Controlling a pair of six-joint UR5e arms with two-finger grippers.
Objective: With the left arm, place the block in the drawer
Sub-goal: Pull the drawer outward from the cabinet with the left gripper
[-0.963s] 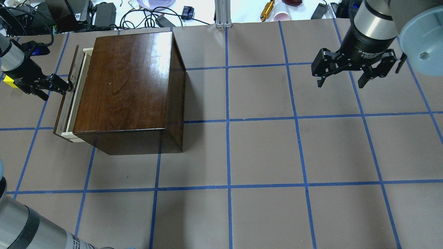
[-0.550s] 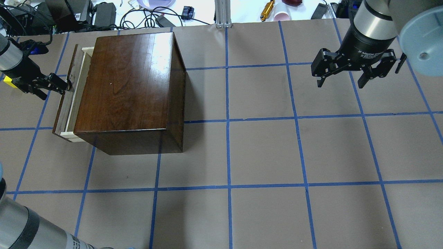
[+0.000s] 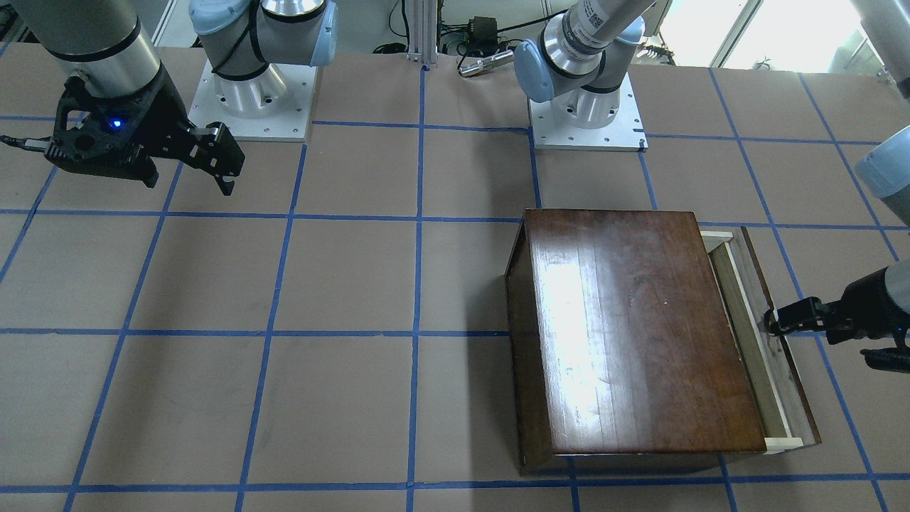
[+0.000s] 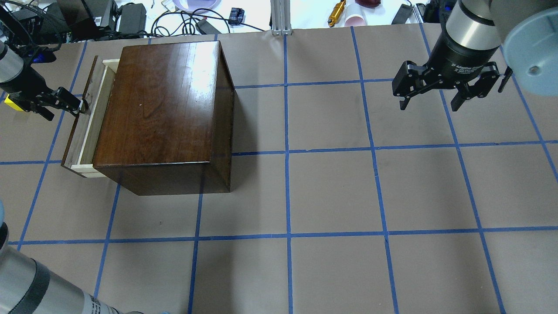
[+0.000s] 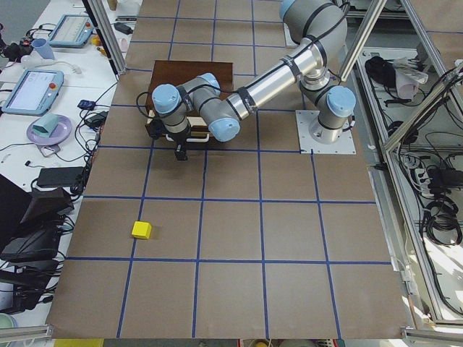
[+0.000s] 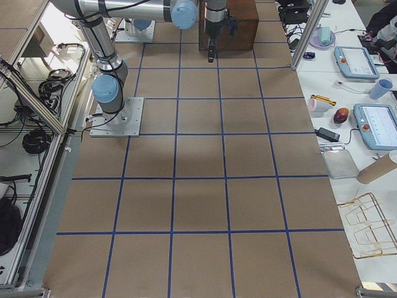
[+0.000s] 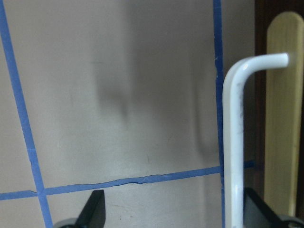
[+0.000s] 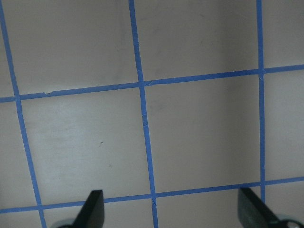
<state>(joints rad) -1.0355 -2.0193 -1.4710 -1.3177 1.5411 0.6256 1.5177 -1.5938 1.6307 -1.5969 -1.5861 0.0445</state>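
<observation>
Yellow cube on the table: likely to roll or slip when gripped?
Probably won't roll: the small yellow cube sits flat on the brown table cover. Its flat parallel faces should grip squarely. Likely light, given how small it looks.

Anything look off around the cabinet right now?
Nothing stands out. The drawer is partly out and square to the cabinet; the block sits alone on the table, intact.
</observation>
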